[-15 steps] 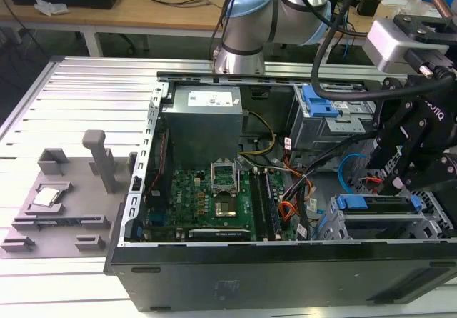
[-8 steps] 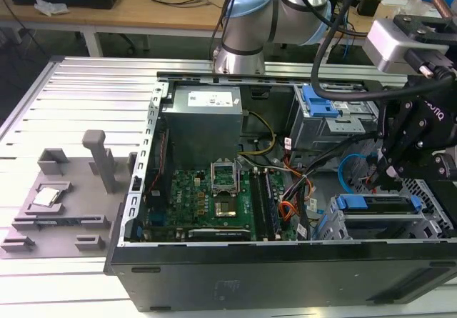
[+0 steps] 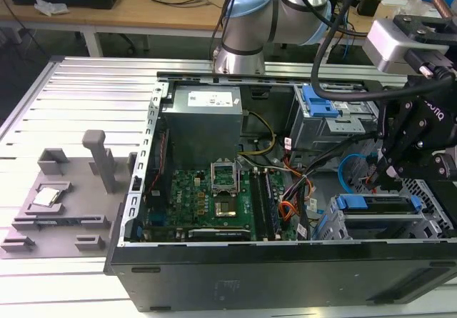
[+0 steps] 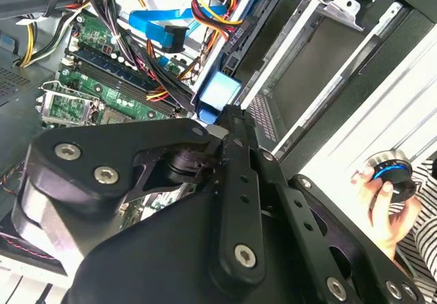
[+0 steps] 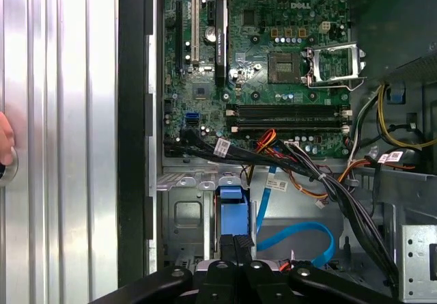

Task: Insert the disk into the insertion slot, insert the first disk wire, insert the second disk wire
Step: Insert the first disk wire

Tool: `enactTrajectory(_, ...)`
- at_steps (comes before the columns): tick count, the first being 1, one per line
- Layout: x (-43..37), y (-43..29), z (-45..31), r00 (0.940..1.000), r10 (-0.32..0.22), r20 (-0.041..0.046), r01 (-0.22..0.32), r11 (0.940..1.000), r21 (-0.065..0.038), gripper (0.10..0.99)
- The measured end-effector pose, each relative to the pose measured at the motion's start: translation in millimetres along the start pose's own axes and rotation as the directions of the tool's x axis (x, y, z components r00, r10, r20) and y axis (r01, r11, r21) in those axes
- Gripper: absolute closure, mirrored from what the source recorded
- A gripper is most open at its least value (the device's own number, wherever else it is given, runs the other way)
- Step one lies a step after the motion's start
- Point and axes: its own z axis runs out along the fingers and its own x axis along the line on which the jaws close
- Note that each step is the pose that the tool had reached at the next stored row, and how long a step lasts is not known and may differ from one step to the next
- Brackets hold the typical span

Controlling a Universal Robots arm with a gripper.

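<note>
Step in hand, as I read it: disk insertion, final seating. Neither wire is connected yet.

- Pincer (image 5: 236,244): in the first wrist view the two fingertips sit pressed together with no gap, so I log it as closed. I see nothing pinched between them. The tips sit just above the carrier.
- The disk (image 3: 375,204) lies in its blue carrier within the insertion slot (image 3: 432,211), the low perforated cage at the exterior view's right, inside the open computer case (image 3: 235,282). It looks mostly in. I cannot tell whether it is fully latched.
- The second disk wire (image 5: 300,238) curls in a loose loop just beside the carrier. In the second wrist view its dark plug (image 4: 175,42) hangs free over the motherboard (image 4: 102,92), plugged into nothing.
- The first disk wire (image 3: 288,208) lies between motherboard and cage. I cannot pick out its plug.
- The taller cage with the blue latch (image 3: 318,107) stands apart and plays no part here.
- A person's hand (image 4: 382,198) holds a round knob beside the case, over the slotted worktop (image 3: 78,96).

Judgement: finishing this step calls for a straight push along the bay axis, with the carrier kept square to the rails and the blue loop kept out from under the fingertips.
</note>
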Motion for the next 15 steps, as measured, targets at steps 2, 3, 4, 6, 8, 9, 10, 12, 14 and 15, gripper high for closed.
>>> enactTrajectory(2, 0.0, 0.0, 0.0, 1.0000, 0.000, 0.0000, 0.000, 1.0000, 0.000, 0.980)
enactTrajectory(3, 0.0, -1.3, 0.3, 1.0000, 0.000, 0.0004, 0.000, 1.0000, 0.000, 0.980)
enactTrajectory(4, -0.2, -6.2, 1.2, 1.0000, 0.000, 0.0000, 0.000, 1.0000, -0.001, 0.980)
enactTrajectory(6, -0.8, -16.4, 3.6, 1.0000, 0.000, -0.0001, 0.000, 1.0000, -0.003, 0.980)
enactTrajectory(8, -2.5, -23.2, 4.7, 1.0000, 0.000, -0.0003, 0.000, 1.0000, -0.005, 0.980)
enactTrajectory(9, -4.2, -26.6, 4.8, 1.0000, 0.000, -0.0006, 0.000, 1.0000, -0.005, 0.980)
enactTrajectory(10, -7.2, -29.7, 5.0, 1.0000, 0.000, -0.0004, 0.000, 1.0000, -0.005, 0.980)
enactTrajectory(12, -16.2, -35.4, 5.4, 1.0000, 0.000, -0.0007, 0.000, 1.0000, -0.005, 0.980)
enactTrajectory(14, -23.1, -40.4, 6.3, 1.0000, 0.000, -0.0004, 0.000, 1.0000, -0.006, 0.980)
enactTrajectory(15, -24.4, -42.4, 7.3, 1.0000, 0.000, -0.0005, 0.000, 1.0000, -0.007, 0.980)
